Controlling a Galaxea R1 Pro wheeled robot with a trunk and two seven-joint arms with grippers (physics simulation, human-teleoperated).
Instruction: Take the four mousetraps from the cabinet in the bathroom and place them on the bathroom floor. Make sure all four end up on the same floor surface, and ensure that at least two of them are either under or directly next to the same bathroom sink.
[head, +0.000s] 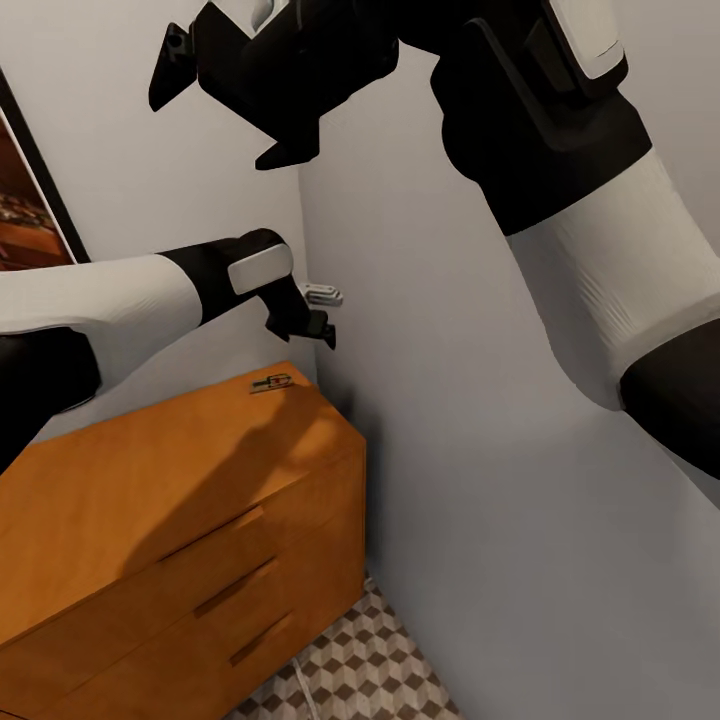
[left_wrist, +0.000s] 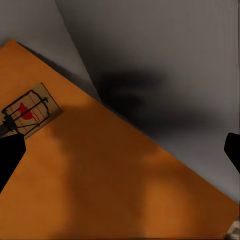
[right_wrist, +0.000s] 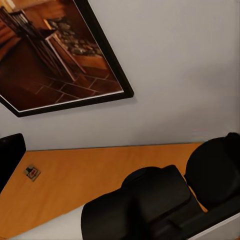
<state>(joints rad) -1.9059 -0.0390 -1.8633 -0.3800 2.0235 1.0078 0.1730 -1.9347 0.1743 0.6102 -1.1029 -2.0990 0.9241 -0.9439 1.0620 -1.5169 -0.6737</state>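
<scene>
One mousetrap (head: 270, 382) lies flat on the orange-brown cabinet (head: 150, 500), near the top's back corner by the wall. In the left wrist view this mousetrap (left_wrist: 27, 112) shows its dark wire and red spot on the cabinet top (left_wrist: 115, 185). My left gripper (head: 322, 316) hovers open just above and to the right of the trap, empty, its fingertips (left_wrist: 7, 155) spread wide. My right gripper (head: 228, 110) is raised high over the cabinet, open and empty. From the right wrist the mousetrap (right_wrist: 32, 172) looks small and far below. The sink is out of view.
Grey walls meet in a corner right behind the cabinet. A dark-framed picture (right_wrist: 55, 55) hangs on the wall above it. A patch of cube-patterned bathroom floor (head: 375, 665) shows at the cabinet's foot. My left arm (right_wrist: 145, 205) crosses the right wrist view.
</scene>
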